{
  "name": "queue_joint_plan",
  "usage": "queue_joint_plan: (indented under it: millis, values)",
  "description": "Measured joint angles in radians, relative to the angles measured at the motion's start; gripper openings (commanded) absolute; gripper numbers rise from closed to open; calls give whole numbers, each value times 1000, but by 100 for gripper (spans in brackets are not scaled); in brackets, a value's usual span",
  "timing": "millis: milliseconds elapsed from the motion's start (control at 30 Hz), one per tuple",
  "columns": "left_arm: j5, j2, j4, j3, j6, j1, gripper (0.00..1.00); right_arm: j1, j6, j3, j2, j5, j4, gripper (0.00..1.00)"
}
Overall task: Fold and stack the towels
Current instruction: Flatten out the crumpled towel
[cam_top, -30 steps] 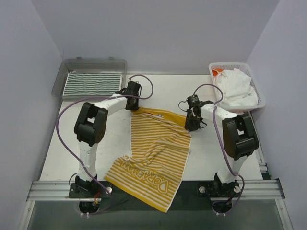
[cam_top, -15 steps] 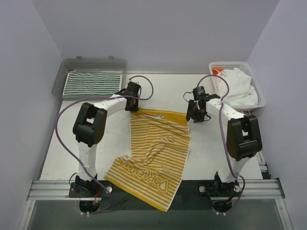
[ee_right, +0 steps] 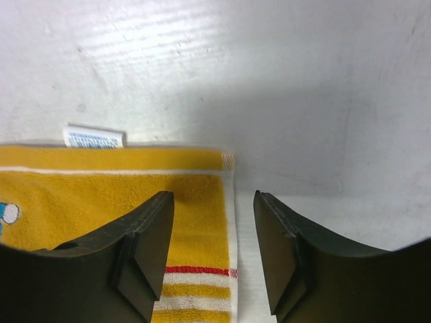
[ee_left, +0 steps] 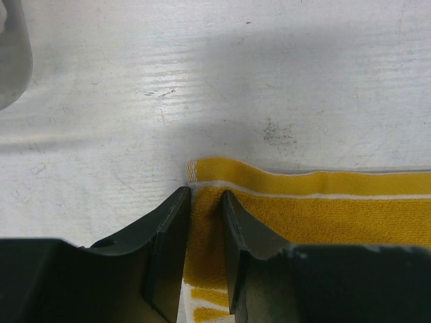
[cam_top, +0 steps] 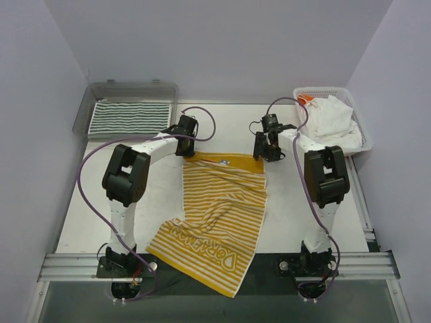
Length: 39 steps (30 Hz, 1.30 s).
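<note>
Yellow-and-white striped towel point(cam_top: 219, 215) lies opened out, unfolded, down the middle of the bench point(cam_top: 222, 124). Its near end, the one with lettering, hangs over the near bench edge and sits skewed toward the left arm's base. Mid-length there is a diagonal rumple; the far end lies flat and square.

Left pincer point(ee_left: 204, 195): part open around the far left corner of this towel, cloth between the jaws but not yet clamped, low on the bench.

Right pincer point(ee_right: 212, 195): released, jaws wide apart over the far right corner. The corner lies flat below them, not gripped. A small white label point(ee_right: 94, 138) pokes out of the far hem just beside it.

Far left: green-and-white striped towel point(cam_top: 130, 116) lies folded flat in the clear tray point(cam_top: 131, 85). Judged done, first of the stack.

Far right: white towels point(cam_top: 333, 124) heaped loose in the mesh basket point(cam_top: 322, 90); untouched, all to be folded.

Progress, judged: one folded, one laid out with no fold made, the rest waiting.

Obstructions: nothing lies on the yellow towel. The overhang and rumple could spoil a straight fold. The right arm reaches close beside the basket.
</note>
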Motion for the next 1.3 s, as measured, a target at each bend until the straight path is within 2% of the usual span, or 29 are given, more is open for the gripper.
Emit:
queue_joint_plan:
  millis: [33, 233, 700, 800, 833, 900, 933, 967, 1033, 1300]
  values:
    - [0, 0, 0, 0, 0, 0, 36, 4, -3, 18, 7, 8, 1, 46]
    - [0, 0, 0, 0, 1, 0, 36, 5, -12, 80, 38, 29, 8, 40]
    - [0, 0, 0, 0, 1, 0, 36, 16, -7, 141, 113, 52, -25, 41]
    - [0, 0, 0, 0, 1, 0, 36, 22, -2, 150, 119, 56, -34, 29]
    - [0, 0, 0, 0, 1, 0, 35, 24, 0, 151, 119, 57, -35, 19]
    - [-1, 0, 0, 0, 0, 0, 29, 26, 6, 151, 119, 52, -35, 3]
    - [0, 0, 0, 0, -1, 1, 22, 26, 3, 151, 119, 52, -35, 0]
    - [-1, 0, 0, 0, -2, 2, 10, 25, 5, 151, 119, 52, -36, 0]
    - [1, 0, 2, 0, 2, 4, 1, 25, 5, 151, 119, 53, -36, 0]
    - [14, 0, 31, 0, 38, 20, 0, 17, -7, 177, 119, 43, -70, 0]
